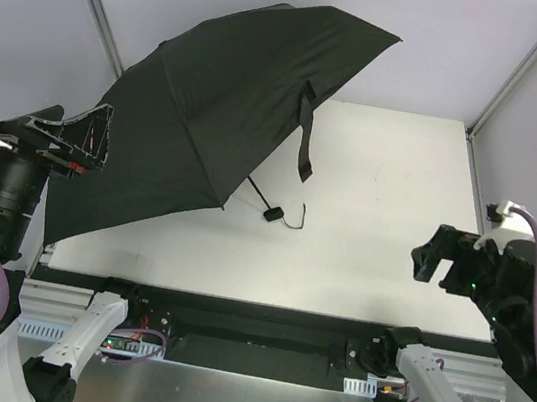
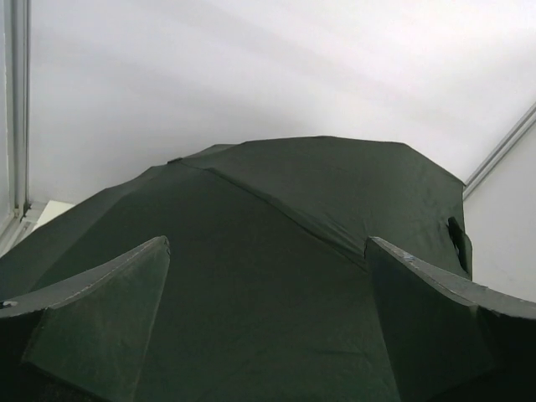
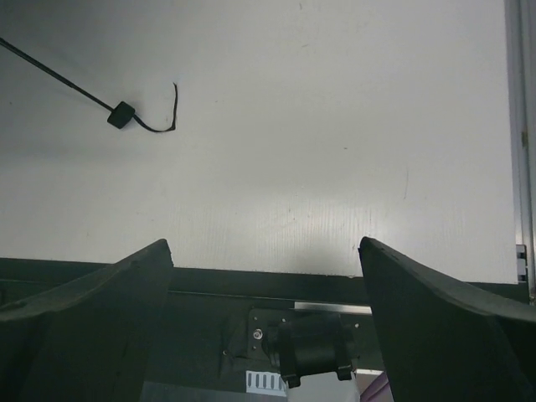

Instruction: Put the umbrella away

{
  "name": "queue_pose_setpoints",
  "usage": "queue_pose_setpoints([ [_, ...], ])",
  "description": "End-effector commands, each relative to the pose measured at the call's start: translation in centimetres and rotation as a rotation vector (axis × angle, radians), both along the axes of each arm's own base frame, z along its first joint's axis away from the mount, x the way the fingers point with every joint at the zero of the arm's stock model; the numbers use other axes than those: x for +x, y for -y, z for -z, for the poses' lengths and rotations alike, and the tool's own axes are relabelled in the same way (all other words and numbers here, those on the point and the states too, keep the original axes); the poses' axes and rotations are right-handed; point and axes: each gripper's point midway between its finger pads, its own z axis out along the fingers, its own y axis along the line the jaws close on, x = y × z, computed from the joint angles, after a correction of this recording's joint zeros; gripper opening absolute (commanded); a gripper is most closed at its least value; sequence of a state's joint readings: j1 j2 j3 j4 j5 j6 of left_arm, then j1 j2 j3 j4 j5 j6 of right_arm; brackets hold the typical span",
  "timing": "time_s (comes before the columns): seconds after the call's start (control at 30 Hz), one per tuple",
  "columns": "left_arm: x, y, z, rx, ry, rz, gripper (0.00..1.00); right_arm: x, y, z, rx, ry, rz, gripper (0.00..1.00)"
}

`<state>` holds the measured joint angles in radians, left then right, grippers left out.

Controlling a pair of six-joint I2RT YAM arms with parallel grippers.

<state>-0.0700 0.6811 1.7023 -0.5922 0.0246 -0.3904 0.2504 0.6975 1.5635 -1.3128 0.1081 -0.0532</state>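
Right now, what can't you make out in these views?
Top external: umbrella canopy hides its ribs and most of the shaft.
Left wrist: canopy fills the view past the left tool; shaft unseen.
Right wrist: handle small, detail unreadable; canopy out of view.

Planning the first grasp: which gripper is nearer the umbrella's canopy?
Left. The left gripper hovers at the canopy edge; the right gripper is far off to its right.

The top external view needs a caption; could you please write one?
Open umbrella on table, left end effector and right end effector both open.
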Motion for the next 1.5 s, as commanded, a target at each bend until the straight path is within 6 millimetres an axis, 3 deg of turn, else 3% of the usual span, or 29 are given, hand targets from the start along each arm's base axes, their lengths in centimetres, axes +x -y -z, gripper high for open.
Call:
queue_pose_setpoints([
  [0.0,0.3,0.3,0.5,-0.007,-0.023,0.013,0.99,3.2,-2.6,0.8,0.078,0.0,-0.062,0.96],
  [0.27,-2.8,0.3,1.9,0.016,-0.067,0.023,0.99,11.8,-12.0,3.2,0.451,0.032,-0.287,0.96],
  [0.4,-3.9,0.8,2.9,0.03,-0.088,0.055,0.99,16.2,-15.4,4.2,0.492,0.086,-0.374,0.96],
  [0.5,-4.3,1.1,3.5,0.066,-0.1,0.074,0.99,18.7,-19.3,5.3,0.503,0.104,-0.482,0.96],
  [0.57,-4.3,1.1,3.8,0.069,-0.112,0.072,0.99,19.5,-22.4,5.7,0.508,0.107,-0.576,0.96],
  [0.7,-5.4,2.4,3.1,0.117,-0.083,0.154,0.99,20.6,-28.3,8.4,0.435,0.102,-0.732,0.96],
  [0.97,-8.0,3.7,1.9,0.197,-0.005,0.232,0.99,25.7,-36.1,13.9,0.398,0.059,-0.821,0.96],
  [1.1,-8.3,3.4,1.8,0.251,-0.015,0.213,0.99,26.4,-39.5,15.2,0.408,0.039,-0.881,0.98],
  [1.2,-8.8,3.8,2.0,0.244,-0.02,0.239,0.99,25.5,-42.0,15.9,0.409,0.024,-0.93,0.99],
  [1.37,-10.3,4.2,1.7,0.199,-0.01,0.267,0.99,25.2,-45.2,16.2,0.418,0.019,-0.956,0.82],
  [1.47,-11.4,4.3,1.5,0.141,-0.019,0.279,0.99,26.5,-45.6,15.3,0.408,0.027,-0.887,0.53],
])
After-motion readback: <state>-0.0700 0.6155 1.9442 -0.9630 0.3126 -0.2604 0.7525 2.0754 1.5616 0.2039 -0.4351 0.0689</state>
